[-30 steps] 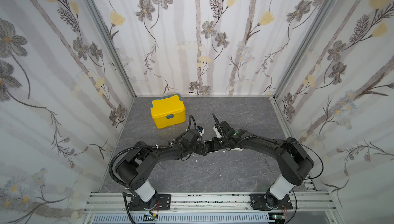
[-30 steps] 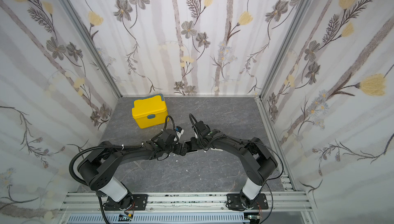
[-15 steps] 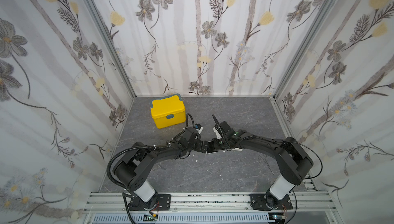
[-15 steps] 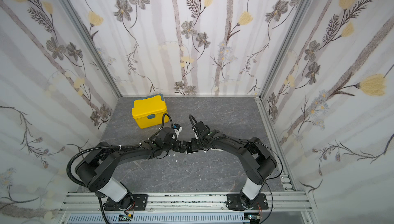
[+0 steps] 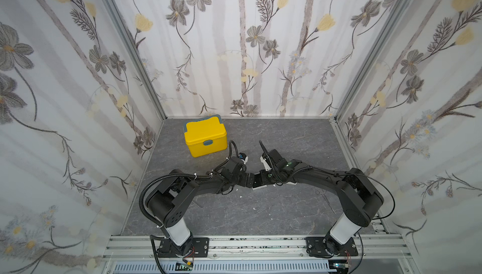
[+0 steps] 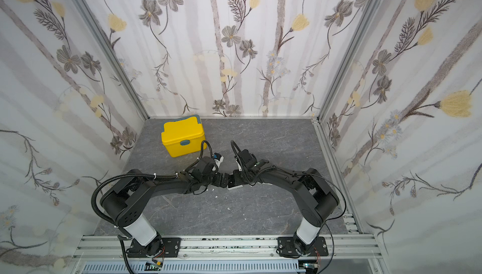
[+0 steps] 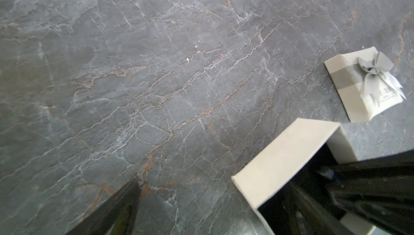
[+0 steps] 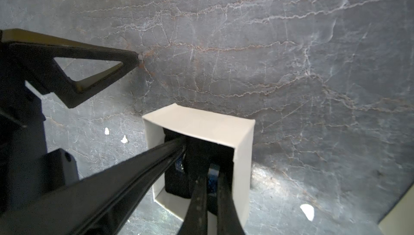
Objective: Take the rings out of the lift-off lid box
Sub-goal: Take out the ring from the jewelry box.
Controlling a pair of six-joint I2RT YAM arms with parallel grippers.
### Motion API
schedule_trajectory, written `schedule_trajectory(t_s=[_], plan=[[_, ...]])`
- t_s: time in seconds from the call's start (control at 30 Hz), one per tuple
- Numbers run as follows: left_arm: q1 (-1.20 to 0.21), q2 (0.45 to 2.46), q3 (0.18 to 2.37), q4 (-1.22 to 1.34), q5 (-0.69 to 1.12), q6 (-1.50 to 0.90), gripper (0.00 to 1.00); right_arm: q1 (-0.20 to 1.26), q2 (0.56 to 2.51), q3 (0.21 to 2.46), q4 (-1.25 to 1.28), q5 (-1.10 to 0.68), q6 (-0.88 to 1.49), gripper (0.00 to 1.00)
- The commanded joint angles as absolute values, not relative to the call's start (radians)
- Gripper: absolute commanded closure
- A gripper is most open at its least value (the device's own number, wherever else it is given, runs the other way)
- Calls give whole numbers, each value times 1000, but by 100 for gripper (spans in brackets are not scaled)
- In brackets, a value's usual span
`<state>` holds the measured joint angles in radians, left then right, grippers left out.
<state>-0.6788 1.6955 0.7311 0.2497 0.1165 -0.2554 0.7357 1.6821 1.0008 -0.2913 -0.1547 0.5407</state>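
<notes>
White cardboard of the lift-off lid box [image 8: 201, 124] stands open, with the lid [image 7: 358, 84] lying just beside it. The right gripper [image 8: 210, 191], fingers pressed together, reaches into the black lining. The left gripper [image 8: 161, 100] is spread wide, one finger inside. The rings are hidden, probably still inside the box; none seems out yet. Farther back stands the yellow box [image 5: 205, 135].

The left arm [image 5: 203, 184] and right arm [image 5: 326, 178] are built of matt black, rounded links, each raised on a white cylindrical post [image 5: 178, 231] and bolted to a black base plate [image 5: 200, 246]. A ribbed black hose [image 5: 142, 199] is looped along the left arm and fastened with a white tie [image 5: 194, 175]; a blue-and-white plug [image 5: 243, 156] is fitted at its wrist. Small green lights [image 5: 287, 165] are shown on the right arm.
</notes>
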Motion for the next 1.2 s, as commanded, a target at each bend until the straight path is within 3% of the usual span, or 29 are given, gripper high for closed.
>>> schedule_trajectory(t_s=[0.0, 1.17], plan=[[-678, 1704, 737, 242, 121, -270, 0, 738, 1662, 988, -254, -149, 533, 100], [-679, 1722, 739, 244, 160, -273, 0, 738, 1531, 885, -117, -99, 560, 100]])
